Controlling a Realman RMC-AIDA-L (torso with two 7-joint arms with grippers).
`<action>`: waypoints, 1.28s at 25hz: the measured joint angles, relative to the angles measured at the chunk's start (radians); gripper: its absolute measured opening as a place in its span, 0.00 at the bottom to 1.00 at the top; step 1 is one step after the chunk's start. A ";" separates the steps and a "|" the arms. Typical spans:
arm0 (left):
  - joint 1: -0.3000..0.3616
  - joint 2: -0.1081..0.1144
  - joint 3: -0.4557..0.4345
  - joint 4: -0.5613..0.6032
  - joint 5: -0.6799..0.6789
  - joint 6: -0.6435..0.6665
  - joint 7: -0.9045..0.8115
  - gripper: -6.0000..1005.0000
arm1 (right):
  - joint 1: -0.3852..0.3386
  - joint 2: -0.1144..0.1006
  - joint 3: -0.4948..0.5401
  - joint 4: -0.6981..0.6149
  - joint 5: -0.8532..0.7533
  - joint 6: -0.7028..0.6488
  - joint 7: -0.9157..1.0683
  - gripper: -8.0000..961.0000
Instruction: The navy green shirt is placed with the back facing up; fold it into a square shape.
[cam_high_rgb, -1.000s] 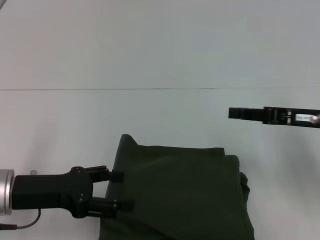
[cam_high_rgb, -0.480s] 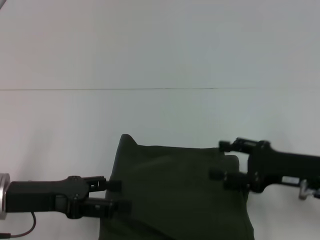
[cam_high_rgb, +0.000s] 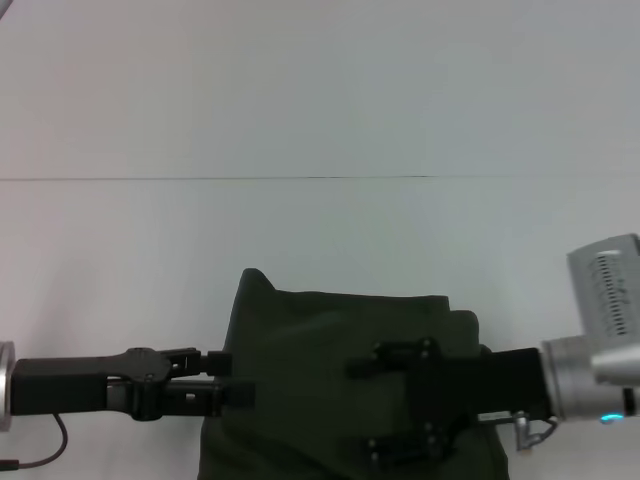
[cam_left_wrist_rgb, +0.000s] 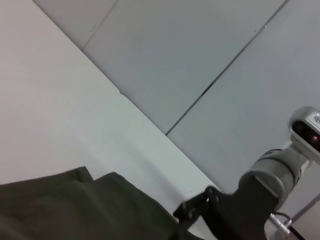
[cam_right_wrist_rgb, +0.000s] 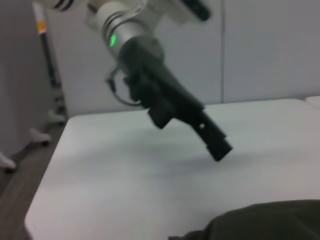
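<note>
1. The dark olive-green cloth shirt (cam_high_rgb: 350, 385), folded into a broad block, lies on the near middle of the white table (cam_high_rgb: 300, 110). Its far edge runs roughly straight, with a small peak at the far-left corner, and its near part runs out of the head view.
2. Far of the shirt the white tabletop stretches bare, crossed by one thin dark seam; bare surface also lies to the left and right of the cloth.
3. The black left gripper (cam_high_rgb: 235, 380) reaches in from the left at the shirt's left edge, its two fingers slightly parted with the tips right at the cloth; whether they pinch it cannot be told.
4. The black right gripper (cam_high_rgb: 365, 410) comes in from the right and sits over the right half of the shirt, its fingers spread wide apart above the fabric.
5. The left wrist view shows the shirt's folded edge (cam_left_wrist_rgb: 85, 205) and the right arm beyond it, with grey wall panels behind.
6. The right wrist view shows the left gripper (cam_right_wrist_rgb: 220, 147) slanting down toward the table, a corner of the shirt (cam_right_wrist_rgb: 265, 220), and floor past the table's edge.
</note>
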 joint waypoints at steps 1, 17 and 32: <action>0.000 0.000 -0.001 -0.001 -0.001 -0.002 0.000 0.94 | 0.014 0.000 -0.022 0.009 0.001 0.015 -0.006 0.87; -0.004 0.000 -0.001 -0.023 0.003 -0.022 -0.009 0.94 | 0.070 0.004 -0.218 0.031 0.003 0.421 0.077 0.87; -0.009 0.000 0.007 -0.023 0.005 -0.029 -0.011 0.94 | -0.038 -0.006 -0.171 -0.135 0.077 0.214 0.073 0.87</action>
